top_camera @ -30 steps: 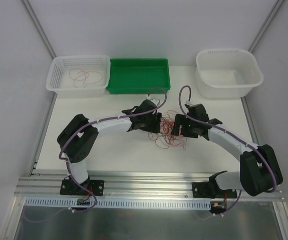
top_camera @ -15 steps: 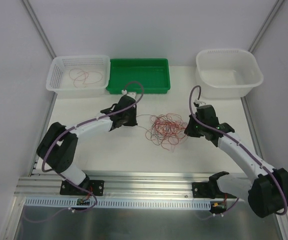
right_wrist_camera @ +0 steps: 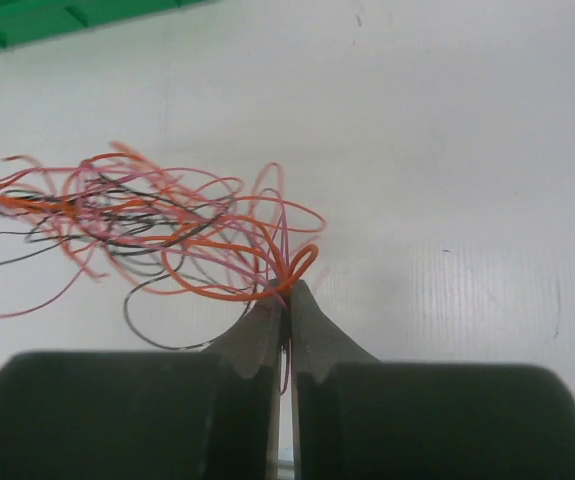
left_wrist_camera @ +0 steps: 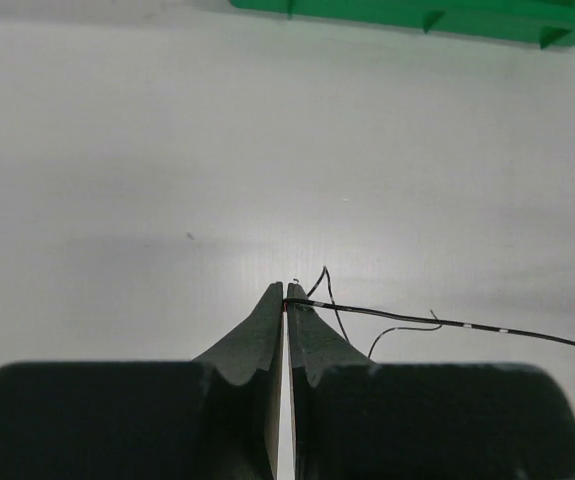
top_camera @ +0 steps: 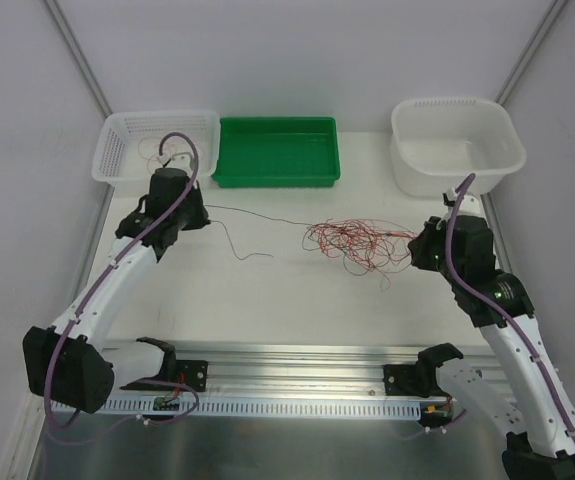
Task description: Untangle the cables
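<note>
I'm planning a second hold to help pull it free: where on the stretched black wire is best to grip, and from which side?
Grip the black wire on its straight stretch between the left gripper and the tangle, probably from above, closing across it. There it runs alone over bare table; nearer the tangle other loops crowd it.

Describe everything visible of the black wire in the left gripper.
The black wire is hair-thin and flexible, with a few pale marks. It is pinched in the shut left gripper; from there it runs almost straight across the white table into the red tangle. Loose black ends curl beside it near the grip.
</note>
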You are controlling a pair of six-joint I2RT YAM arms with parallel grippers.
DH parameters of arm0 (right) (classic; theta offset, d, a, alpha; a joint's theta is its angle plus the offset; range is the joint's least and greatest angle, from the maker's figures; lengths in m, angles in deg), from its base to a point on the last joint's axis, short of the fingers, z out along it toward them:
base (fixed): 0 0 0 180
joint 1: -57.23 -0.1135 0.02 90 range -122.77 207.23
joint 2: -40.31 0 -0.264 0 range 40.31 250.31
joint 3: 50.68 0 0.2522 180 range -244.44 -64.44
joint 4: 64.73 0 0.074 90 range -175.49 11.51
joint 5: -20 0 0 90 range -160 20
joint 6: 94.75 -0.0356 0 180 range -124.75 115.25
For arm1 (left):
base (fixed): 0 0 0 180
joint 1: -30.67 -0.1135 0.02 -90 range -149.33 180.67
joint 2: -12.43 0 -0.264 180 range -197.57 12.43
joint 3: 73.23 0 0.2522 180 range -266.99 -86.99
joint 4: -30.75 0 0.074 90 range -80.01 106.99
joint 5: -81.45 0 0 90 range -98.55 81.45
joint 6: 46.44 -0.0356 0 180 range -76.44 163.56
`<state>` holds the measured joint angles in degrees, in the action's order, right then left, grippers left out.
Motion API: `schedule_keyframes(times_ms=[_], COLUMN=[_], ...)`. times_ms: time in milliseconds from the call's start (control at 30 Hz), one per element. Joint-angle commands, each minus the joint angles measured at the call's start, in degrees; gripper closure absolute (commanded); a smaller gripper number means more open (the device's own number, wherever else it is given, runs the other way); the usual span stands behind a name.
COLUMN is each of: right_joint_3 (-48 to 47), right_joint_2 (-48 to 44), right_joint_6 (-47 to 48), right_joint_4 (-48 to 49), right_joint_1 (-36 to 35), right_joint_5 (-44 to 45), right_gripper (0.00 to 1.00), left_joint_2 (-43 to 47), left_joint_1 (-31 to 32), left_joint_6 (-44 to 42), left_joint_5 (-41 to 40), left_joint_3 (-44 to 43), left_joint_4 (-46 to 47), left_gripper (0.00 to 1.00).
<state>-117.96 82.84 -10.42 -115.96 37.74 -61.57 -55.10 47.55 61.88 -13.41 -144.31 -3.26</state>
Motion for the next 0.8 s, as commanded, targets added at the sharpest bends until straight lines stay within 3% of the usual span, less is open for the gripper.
schedule_keyframes(times_ms=[0,167,367,467,567,767], right_joint_3=[-3.3,-3.4,2.6,7.0,8.0,6.7], right_joint_2=[-1.6,-1.2,4.3,3.8,4.4,9.2], right_joint_6=[0.8,1.2,-1.3,-2.6,-1.7,-1.3], right_joint_4=[-3.6,-4.2,-6.9,-5.3,-3.0,-1.1], right_joint_1=[1.0,1.2,3.4,3.5,3.0,-1.8], right_joint_5=[4.3,6.3,7.5,4.1,-3.0,-5.1], right_gripper=[0.99,0.99,0.98,0.94,0.85,0.79], left_joint_2=[4.7,7.1,8.9,9.0,7.7,8.1], left_joint_1=[-4.6,-11.6,-19.1,-20.7,-20.7,-20.6], left_joint_6=[-4.1,-7.6,-5.9,-5.6,-5.9,-6.3], left_joint_5=[0.7,0.9,3.0,3.4,9.5,16.0], left_joint_3=[-4.7,-9.6,-7.2,-2.6,0.0,0.6], left_joint_4=[-6.5,-9.0,-8.2,-4.6,-2.6,-1.0], left_gripper=[1.0,1.0,1.0,1.0,1.0,1.0])
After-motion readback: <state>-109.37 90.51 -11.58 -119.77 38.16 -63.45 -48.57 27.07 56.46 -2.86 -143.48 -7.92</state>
